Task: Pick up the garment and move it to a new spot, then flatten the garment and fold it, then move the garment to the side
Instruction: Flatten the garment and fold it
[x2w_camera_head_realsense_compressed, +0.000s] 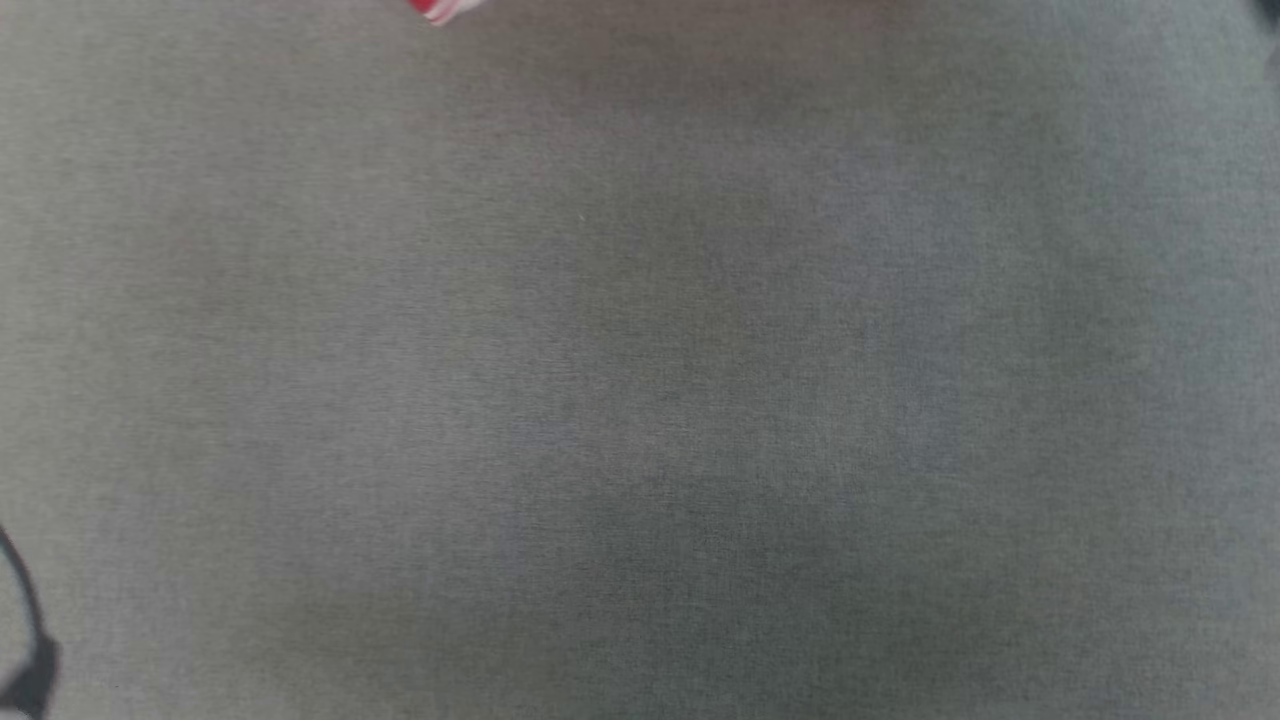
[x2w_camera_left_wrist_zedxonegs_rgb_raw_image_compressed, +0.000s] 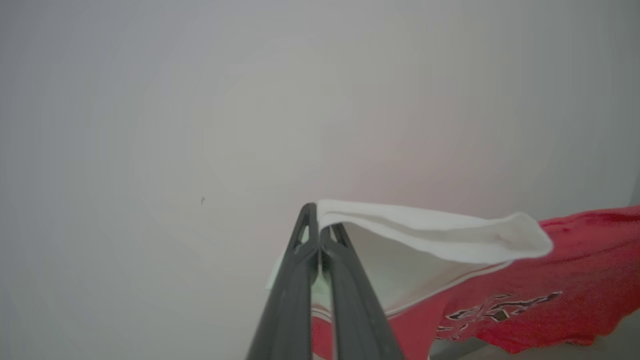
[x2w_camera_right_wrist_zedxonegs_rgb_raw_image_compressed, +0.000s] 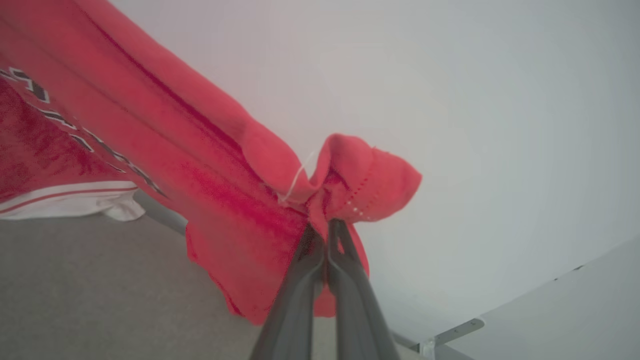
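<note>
The garment (x2w_camera_left_wrist_zedxonegs_rgb_raw_image_compressed: 545, 300) is a red shirt with dark white-outlined print, hanging in the air between my two grippers. My left gripper (x2w_camera_left_wrist_zedxonegs_rgb_raw_image_compressed: 320, 220) is shut on a white sleeve of it, which folds over to the right of the fingertips. My right gripper (x2w_camera_right_wrist_zedxonegs_rgb_raw_image_compressed: 325, 225) is shut on a bunched red edge of the garment (x2w_camera_right_wrist_zedxonegs_rgb_raw_image_compressed: 215, 170), and the cloth stretches away to the upper left with its white striped trim low at the left. In the head view a small red-and-white bit of the garment (x2w_camera_head_realsense_compressed: 437, 10) peeks in at the top edge.
The grey cloth-covered table (x2w_camera_head_realsense_compressed: 640, 400) spreads below the head camera. A dark cable (x2w_camera_head_realsense_compressed: 30, 640) loops at its lower left. Pale walls stand behind the garment in both wrist views, and a table edge (x2w_camera_right_wrist_zedxonegs_rgb_raw_image_compressed: 450, 332) with a metal bracket runs at the lower right.
</note>
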